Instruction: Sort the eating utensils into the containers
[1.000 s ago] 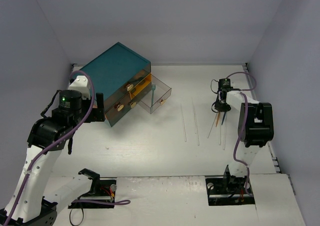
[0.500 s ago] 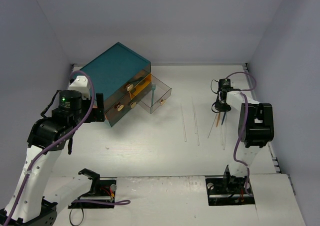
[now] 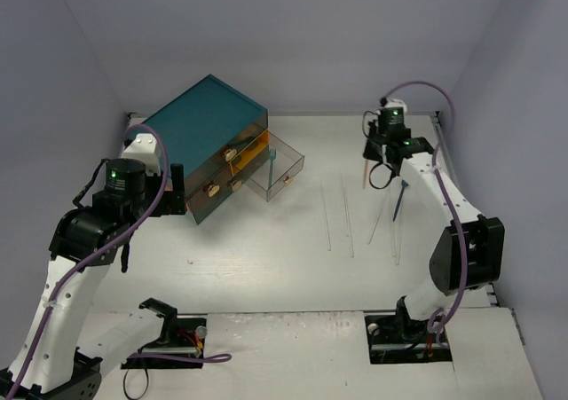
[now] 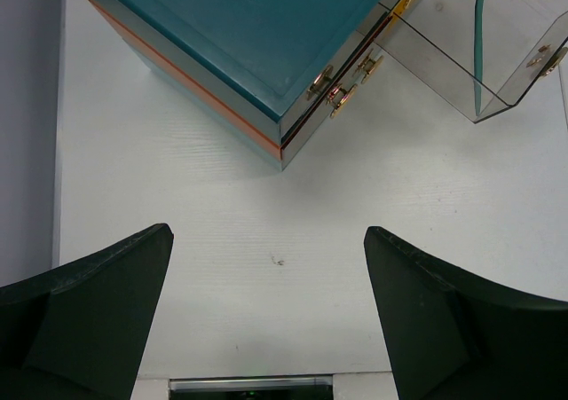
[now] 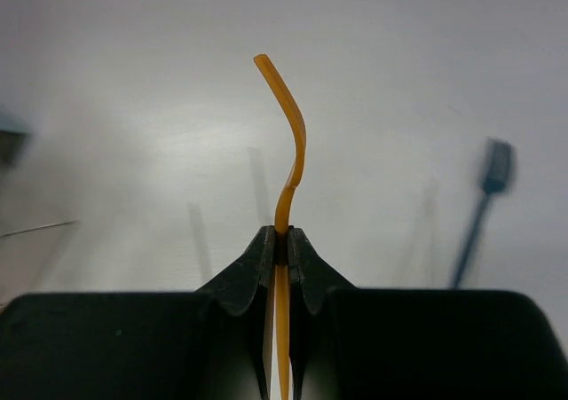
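1. The step in hand is judged to be the carrying of one utensil to a container, with several others not yet sorted.
2. Near the left edge of the surface (image 3: 266, 267), the left gripper (image 4: 268, 236) is seen released, its fingers spread wide. Nothing is held or touched by it.
3. Toward the middle of the surface, thin clear utensils (image 3: 347, 214) are left lying side by side. A blue utensil (image 3: 401, 196) lies just to their right, nearer the right edge.
4. Farther back, toward the far right corner, the right gripper (image 5: 282, 236) is clenched on an orange utensil (image 5: 297, 143). The shaft is pinched between the fingertips, and the curved free end appears to be raised off the surface.
5. At the far left corner the teal chest (image 3: 200, 121) is set at an angle. One clear drawer (image 3: 286, 162) is pulled out toward the middle, with a teal fork (image 4: 478, 36) already inside.
6. The next move is judged to call for a long sweep leftward along the far edge. The thin utensil must be kept pinched until it is over a drawer.
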`<move>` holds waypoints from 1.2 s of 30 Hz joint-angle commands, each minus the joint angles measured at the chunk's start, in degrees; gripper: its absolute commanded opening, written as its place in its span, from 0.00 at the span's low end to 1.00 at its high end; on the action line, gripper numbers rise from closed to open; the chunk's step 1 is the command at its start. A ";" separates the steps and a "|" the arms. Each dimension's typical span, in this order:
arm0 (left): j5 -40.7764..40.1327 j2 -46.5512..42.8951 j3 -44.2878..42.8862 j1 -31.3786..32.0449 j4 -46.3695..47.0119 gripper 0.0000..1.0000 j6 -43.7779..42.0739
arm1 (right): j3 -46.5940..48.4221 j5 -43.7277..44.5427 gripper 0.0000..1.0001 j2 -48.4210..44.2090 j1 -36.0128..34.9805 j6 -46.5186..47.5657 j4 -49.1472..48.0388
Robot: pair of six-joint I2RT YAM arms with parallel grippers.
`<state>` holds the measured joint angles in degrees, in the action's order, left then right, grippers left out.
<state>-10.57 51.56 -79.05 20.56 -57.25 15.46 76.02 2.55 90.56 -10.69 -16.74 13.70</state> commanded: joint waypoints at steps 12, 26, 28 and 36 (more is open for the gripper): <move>-0.80 -0.05 -2.28 -0.34 1.36 0.88 -0.08 | 32.37 0.58 0.00 20.32 -24.99 -11.47 -6.35; -0.50 -0.75 -1.73 -0.34 1.36 0.88 0.18 | 22.72 9.53 0.39 17.43 -29.90 -12.66 -8.68; -0.31 -0.64 -1.73 -0.34 1.44 0.88 0.09 | 20.67 11.33 0.45 13.67 -29.52 -11.02 -8.20; 0.62 0.02 -1.81 -0.34 1.53 0.88 0.10 | 5.90 15.77 0.48 1.23 -17.61 -8.44 -4.94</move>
<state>-10.46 50.85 -79.07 20.56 -57.26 15.44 86.84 12.52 100.42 -35.48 -27.12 9.18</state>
